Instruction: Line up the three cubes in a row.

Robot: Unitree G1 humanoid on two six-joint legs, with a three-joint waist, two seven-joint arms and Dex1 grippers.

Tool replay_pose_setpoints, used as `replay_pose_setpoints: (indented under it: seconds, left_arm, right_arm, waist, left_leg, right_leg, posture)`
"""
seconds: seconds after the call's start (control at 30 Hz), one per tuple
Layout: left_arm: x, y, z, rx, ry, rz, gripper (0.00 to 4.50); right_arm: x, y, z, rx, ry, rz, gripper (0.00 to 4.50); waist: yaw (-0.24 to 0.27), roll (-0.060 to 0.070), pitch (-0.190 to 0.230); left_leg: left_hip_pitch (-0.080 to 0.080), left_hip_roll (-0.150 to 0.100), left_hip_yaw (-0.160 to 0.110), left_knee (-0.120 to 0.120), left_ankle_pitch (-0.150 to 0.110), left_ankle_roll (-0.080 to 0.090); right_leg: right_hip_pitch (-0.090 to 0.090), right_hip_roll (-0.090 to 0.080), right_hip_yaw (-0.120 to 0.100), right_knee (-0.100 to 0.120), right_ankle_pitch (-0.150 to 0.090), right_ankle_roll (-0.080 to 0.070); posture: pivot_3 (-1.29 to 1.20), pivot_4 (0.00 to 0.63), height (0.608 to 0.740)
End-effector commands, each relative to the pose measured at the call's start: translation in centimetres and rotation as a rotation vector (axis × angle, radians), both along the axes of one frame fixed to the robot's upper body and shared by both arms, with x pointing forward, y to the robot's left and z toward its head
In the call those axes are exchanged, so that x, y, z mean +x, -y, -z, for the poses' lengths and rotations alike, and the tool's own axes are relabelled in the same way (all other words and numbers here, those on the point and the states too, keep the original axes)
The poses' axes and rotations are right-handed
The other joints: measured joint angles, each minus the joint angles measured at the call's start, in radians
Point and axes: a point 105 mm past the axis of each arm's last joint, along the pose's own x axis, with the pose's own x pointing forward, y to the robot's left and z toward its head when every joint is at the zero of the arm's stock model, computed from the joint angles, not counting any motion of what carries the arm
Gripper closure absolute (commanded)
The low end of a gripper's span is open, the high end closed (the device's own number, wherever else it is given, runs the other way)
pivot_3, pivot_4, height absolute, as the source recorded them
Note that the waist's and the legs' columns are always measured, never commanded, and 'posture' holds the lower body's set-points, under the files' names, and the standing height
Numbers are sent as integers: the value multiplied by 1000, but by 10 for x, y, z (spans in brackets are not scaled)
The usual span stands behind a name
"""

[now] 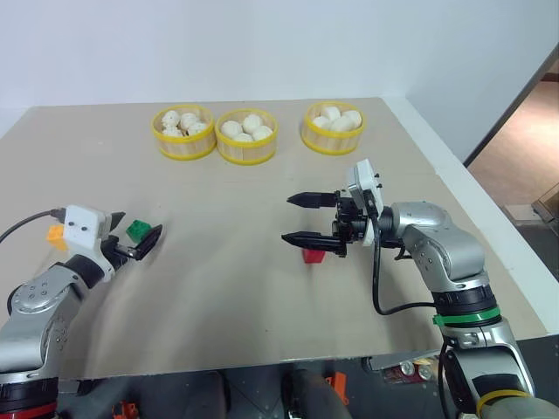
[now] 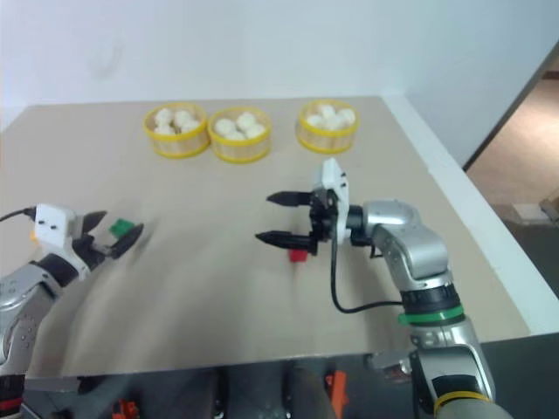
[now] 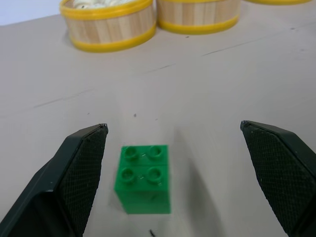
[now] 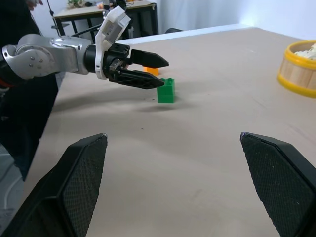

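On the tan table (image 1: 262,288), from the head camera, I count three cubes: the green cube (image 1: 136,230) just ahead of my left gripper (image 1: 133,234), the orange cube (image 1: 56,234) mostly hidden behind that wrist, and the red cube (image 1: 312,255) peeking out under my right gripper (image 1: 297,219). Both grippers stand released and hold nothing. Green and orange sit near each other at my left; red is well apart, near mid-table. Three baskets (image 1: 184,150) of white buns line the far edge.

In the left wrist camera, the green cube lies between my spread fingers (image 3: 81,173), nearer one of them, touching neither. Its top carries four studs. I judge these cubes light, rigid plastic, smooth enough to slip if pinched on a corner, so I would take hold across two flat opposite side walls, below the studs.

In the right wrist camera, my own fingers (image 4: 74,182) are wide apart over bare table; across it I see the left gripper over the green cube, with the orange cube just behind it, and one basket at the edge.
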Motion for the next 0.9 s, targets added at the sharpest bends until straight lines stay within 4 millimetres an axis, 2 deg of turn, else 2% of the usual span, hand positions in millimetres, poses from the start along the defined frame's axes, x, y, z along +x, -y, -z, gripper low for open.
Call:
replay_pose_setpoints:
  seconds: [0.03,0.33,0.4,0.5,0.7,0.73,0.9]
  left_arm:
    - [5,-7,-14,31,55,-7,0]
    - [19,-9,24,19,-98,-18,0]
    - [20,-7,28,19,-105,-7,0]
    - [23,-9,31,-4,-125,-17,807]
    - [28,-10,30,16,-120,-19,2958]
    - [28,-9,32,21,-123,-18,3137]
    - [24,-6,35,38,-135,-5,3133]
  right_arm:
    - [-5,-2,-8,2,73,-7,18]
    - [-4,-1,-3,-17,110,23,18]
    - [-2,0,-4,-16,122,36,18]
    - [-1,2,-5,-15,127,48,0]
    - [-1,1,-8,-7,114,44,0]
    - [-1,1,-8,-7,114,43,0]
    - [0,3,-8,-21,123,47,0]
  waist:
    - [0,0,0]
    - [0,0,0]
    - [0,0,0]
    - [0,0,0]
    - [0,0,0]
    - [0,0,0]
    - [0,0,0]
  left_leg:
    - [0,0,0,0,0,0]
    - [0,0,0,0,0,0]
    - [0,0,0,0,0,0]
    - [-1,0,0,0,0,0]
    - [-1,0,0,0,0,0]
    - [-1,0,0,0,0,0]
    - [-1,0,0,0,0,0]
  right_leg:
    - [0,0,0,0,0,0]
    - [0,0,0,0,0,0]
    - [0,0,0,0,0,0]
    - [0,0,0,0,0,0]
    - [0,0,0,0,0,1]
    - [0,0,0,0,0,1]
    - [0,0,0,0,0,1]
  posture:
    - [0,150,740]
    - [0,150,740]
    - [0,150,740]
    - [0,150,740]
    - [0,150,740]
    - [0,150,740]
    - [0,150,740]
